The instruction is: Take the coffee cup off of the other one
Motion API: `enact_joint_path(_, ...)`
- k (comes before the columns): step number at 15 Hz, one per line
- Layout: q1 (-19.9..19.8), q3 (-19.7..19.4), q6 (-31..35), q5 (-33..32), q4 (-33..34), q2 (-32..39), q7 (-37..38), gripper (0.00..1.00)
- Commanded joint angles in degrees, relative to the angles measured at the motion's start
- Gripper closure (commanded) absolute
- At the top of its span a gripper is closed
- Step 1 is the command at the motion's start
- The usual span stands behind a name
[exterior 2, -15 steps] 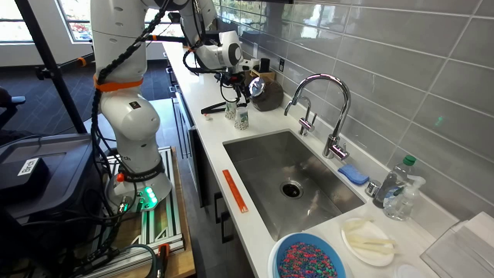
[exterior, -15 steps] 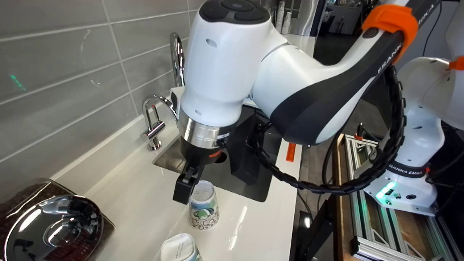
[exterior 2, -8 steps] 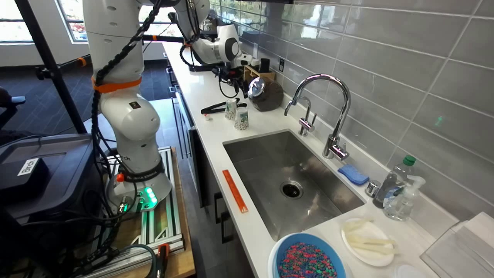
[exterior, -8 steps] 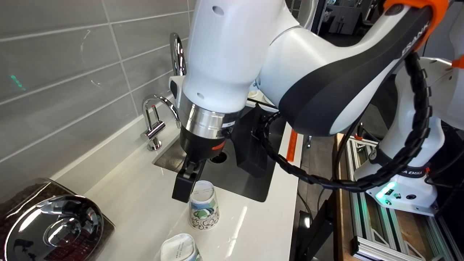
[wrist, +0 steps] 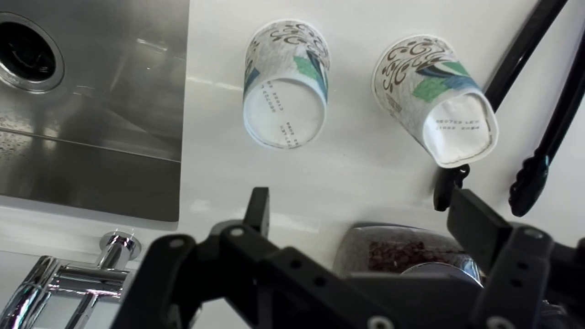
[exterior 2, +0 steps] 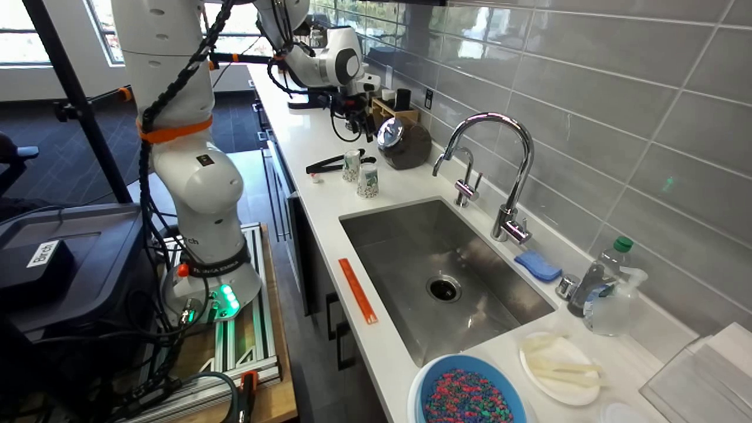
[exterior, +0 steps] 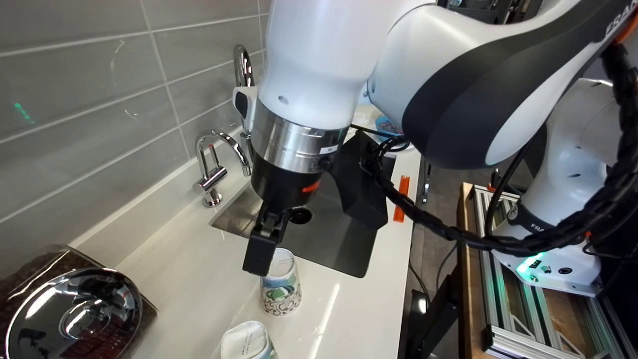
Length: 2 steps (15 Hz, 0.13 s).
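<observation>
In the wrist view the gripper (wrist: 362,203) is suspended above the surface (wrist: 349,151), its jaws spread wide and nothing held. From it the sink (wrist: 137,105) is found at 10 o'clock, its nearer edge drawn along a 12-to-6 line. At 11 o'clock, near that edge but with room left, the coffee cup with the round base (wrist: 285,87) is stood upside down; at 1 o'clock the coffee cup with the dented base (wrist: 434,100) is stood likewise, apart from it. Which the task names first cannot be told. Past 2 o'clock black tongs (wrist: 566,107) are laid, partly hidden by that second cup. Towards 5 o'clock dark brown bits (wrist: 406,253) are held in a jar (wrist: 354,251).

In an exterior view, from the sink's middle, an orange bar (exterior 2: 357,291) is laid at 9 o'clock by the surface's front edge. At 6 o'clock a blue bowl (exterior 2: 470,361) is filled with multicoloured pieces (exterior 2: 467,399); at 4 o'clock pale strips (exterior 2: 564,365) are laid across a white plate (exterior 2: 570,351).
</observation>
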Motion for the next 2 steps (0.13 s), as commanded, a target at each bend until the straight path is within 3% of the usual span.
enact_joint_path(1, -0.81, 0.82, -0.09, 0.24, -0.29, -0.54, -0.27, 0.00)
enact_joint_path(2, -0.87, 0.90, -0.10, 0.29, -0.51, -0.85, -0.32, 0.00)
